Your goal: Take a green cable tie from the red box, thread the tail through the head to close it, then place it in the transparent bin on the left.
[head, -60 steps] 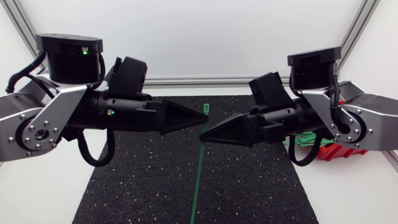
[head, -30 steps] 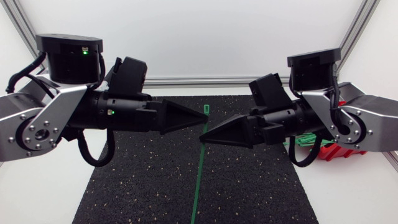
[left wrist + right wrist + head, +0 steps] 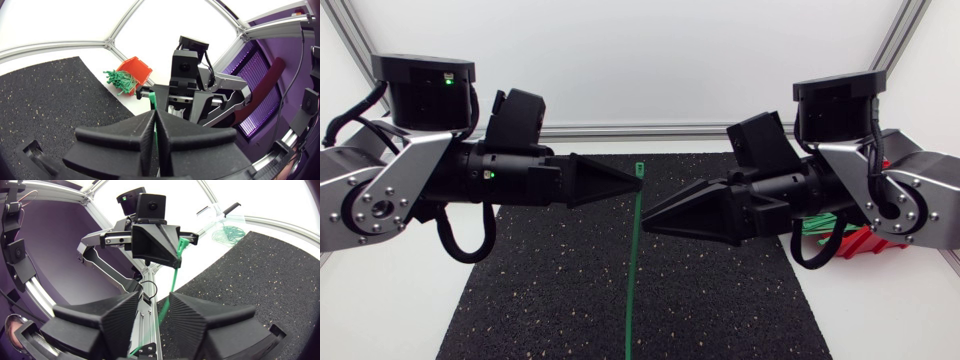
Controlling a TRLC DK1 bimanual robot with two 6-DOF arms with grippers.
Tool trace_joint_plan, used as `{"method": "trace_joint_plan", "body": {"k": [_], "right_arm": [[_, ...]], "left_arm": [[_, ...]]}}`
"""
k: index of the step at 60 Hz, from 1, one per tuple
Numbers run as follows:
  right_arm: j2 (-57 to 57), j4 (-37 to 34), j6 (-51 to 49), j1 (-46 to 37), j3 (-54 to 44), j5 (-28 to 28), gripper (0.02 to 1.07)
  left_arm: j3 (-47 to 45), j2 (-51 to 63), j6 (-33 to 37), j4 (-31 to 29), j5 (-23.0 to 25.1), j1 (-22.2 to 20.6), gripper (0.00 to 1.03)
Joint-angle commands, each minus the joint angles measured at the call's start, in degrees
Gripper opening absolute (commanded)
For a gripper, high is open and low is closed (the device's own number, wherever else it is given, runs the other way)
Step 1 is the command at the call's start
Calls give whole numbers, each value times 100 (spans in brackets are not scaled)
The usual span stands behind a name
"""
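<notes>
Left tool (image 3: 636,183): my fingers are pressed together, pinching the green cable tie (image 3: 632,260) just below its head. I hold it in the air above the middle of the mat.

Right tool (image 3: 648,222): my fingers are spread. This tool points toward my left tool and sits a little lower, with its tip just beside the strap. In the right wrist view the strap runs down through the gap between the fingers. I cannot tell whether either finger touches it.

Green cable tie: it is close to upright, with the head on top right at my left tool's tip. The long tail hangs straight down over the mat toward its near edge.

Red box (image 3: 140,67): it sits on the tabletop (image 3: 400,310) at my right side, partly hidden behind my right arm in the head view. It holds a bundle of spare green ties (image 3: 119,80), and some of them poke out over its open front.

Transparent bin (image 3: 236,221): it shows in the right wrist view, beyond my left arm and beside a corner of the mat. Looped green ties (image 3: 226,233) lie inside it.

Mat (image 3: 540,290): black and speckled, it lies flat on the white tabletop below both tools.
</notes>
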Motion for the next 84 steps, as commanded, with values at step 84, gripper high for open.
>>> {"method": "trace_joint_plan", "body": {"k": [84], "right_arm": [[522,-5221,-5507,168,1287,4522,103]], "left_arm": [[684,551,804,-767,1717,1346,4]]}}
